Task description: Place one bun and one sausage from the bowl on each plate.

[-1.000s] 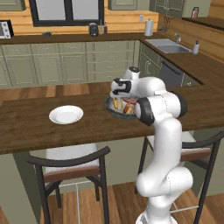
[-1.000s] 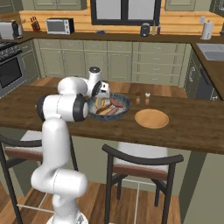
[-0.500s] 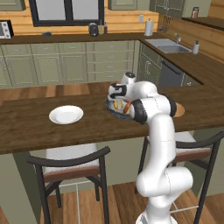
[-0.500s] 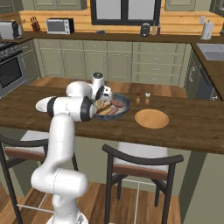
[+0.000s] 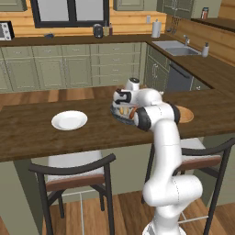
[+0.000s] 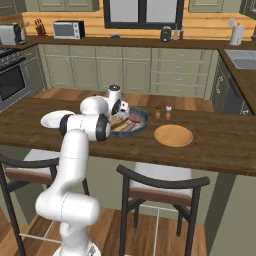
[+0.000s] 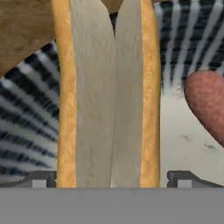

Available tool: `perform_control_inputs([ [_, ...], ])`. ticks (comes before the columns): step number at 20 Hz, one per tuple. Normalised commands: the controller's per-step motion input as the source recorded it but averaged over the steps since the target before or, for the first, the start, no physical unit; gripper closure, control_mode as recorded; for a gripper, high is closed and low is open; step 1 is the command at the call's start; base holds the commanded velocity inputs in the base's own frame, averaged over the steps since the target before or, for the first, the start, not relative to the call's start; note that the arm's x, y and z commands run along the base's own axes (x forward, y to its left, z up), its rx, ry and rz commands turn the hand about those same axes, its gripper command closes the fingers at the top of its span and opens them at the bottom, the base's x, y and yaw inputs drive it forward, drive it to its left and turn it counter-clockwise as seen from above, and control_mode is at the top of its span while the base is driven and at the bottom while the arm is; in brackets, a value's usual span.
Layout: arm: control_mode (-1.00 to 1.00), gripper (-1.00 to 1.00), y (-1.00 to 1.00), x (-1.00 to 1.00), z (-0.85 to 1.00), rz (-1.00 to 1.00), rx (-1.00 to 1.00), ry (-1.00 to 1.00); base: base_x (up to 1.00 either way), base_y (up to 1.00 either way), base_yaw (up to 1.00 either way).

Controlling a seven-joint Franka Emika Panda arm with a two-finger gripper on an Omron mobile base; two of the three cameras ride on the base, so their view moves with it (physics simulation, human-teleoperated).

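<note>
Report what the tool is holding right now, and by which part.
Nothing is held yet. The tool is open, its tips standing either side of a split golden-orange bun lying in the dark grey-blue bowl, not closed on it.

You see the white plate [image 5: 69, 120] at centre left on the dark wooden counter [image 5: 41, 140]. Right of centre, the arm bends over the bowl [image 5: 120, 114], hiding most of it. The orange-tan plate [image 5: 185, 114] peeks out further right.
</note>
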Motion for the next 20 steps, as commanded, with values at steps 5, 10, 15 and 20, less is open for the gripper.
perform_control_inputs([
  [5,-1.00,-1.00,0.00,0.14,-0.19,0.00,0.00,0.00,0.00,0.00,0.00],
  [10,-1.00,1.00,0.01,0.07,-0.13,0.00,0.00,0.03,0.00,0.00,0.00],
  [15,-1.00,1.00,0.00,0.00,-0.08,0.00,0.00,0.07,0.00,0.00,0.00],
  [20,-1.00,1.00,0.00,-0.19,0.25,0.00,0.00,0.00,0.00,0.00,0.00],
])
